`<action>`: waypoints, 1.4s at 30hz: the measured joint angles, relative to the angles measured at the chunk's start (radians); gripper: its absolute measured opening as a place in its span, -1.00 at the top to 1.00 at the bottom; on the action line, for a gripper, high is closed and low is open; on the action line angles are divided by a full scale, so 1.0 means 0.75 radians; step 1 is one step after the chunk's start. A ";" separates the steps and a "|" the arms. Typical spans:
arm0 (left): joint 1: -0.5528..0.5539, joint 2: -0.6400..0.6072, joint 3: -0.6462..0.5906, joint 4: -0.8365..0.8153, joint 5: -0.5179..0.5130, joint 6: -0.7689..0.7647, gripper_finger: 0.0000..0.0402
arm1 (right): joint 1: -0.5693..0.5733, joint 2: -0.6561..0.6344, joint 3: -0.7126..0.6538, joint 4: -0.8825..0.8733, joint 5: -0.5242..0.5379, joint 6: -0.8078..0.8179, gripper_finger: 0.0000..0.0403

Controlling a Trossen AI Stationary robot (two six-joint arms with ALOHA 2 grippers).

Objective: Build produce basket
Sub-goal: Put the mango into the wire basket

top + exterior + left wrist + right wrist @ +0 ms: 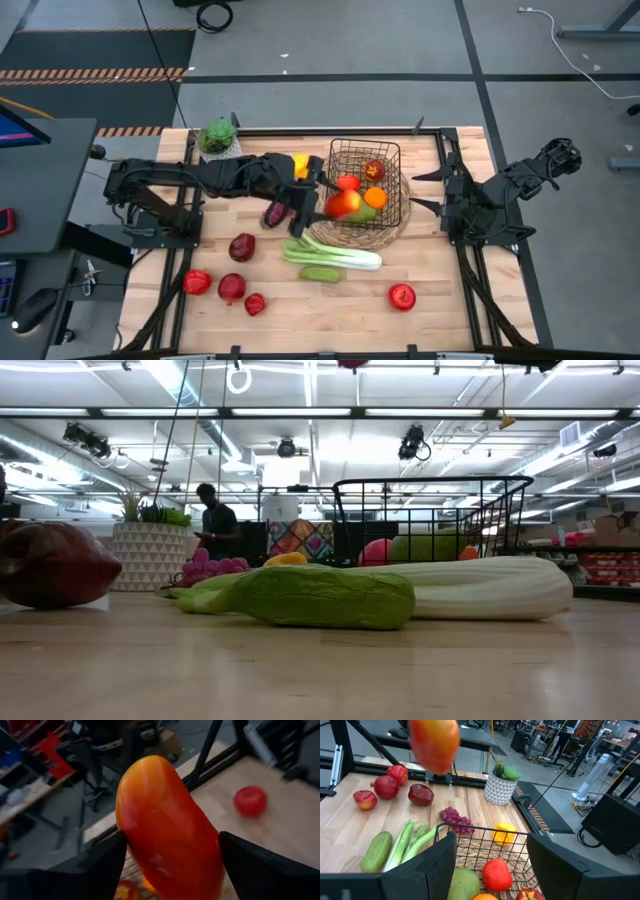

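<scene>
Nearest the front edge of the table (330, 310) lay loose produce — a red apple (402, 296) toward the right, and three red fruits (231, 288) grouped toward the left. Just behind them the green cucumber (321, 273) rested against the long pale leek (335, 254), with a dark red fruit (241, 247) off to their left. Farther back, the left gripper (322, 200) hung over the near-left edge of the black wire basket (390, 150), its jaws closed around an orange-red mango (167, 827) held clear of the wood. The basket sat on a round woven mat (375, 238) and already contained a red pepper (496, 874), an orange (375, 197), something green (464, 884) and a red apple (374, 169). Purple grapes (274, 213) and a yellow pepper (299, 163) lay beside the left arm. Beyond, at the back-left corner, stood a potted plant (217, 135). The right gripper (425, 190) waited at the table's right edge — jaws partly open, holding nothing.
</scene>
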 joint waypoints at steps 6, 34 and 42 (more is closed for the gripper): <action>0.067 0.072 0.000 0.019 -0.061 0.239 -0.54 | 0.000 0.000 0.000 -0.001 -0.001 0.010 -0.23; 0.222 0.807 0.461 -0.002 -0.299 -0.235 -0.54 | -0.001 0.012 0.000 0.005 -0.001 0.035 -0.23; 0.220 0.913 0.541 -0.172 -0.285 -0.208 -0.54 | 0.000 0.021 0.000 0.012 -0.001 0.035 -0.23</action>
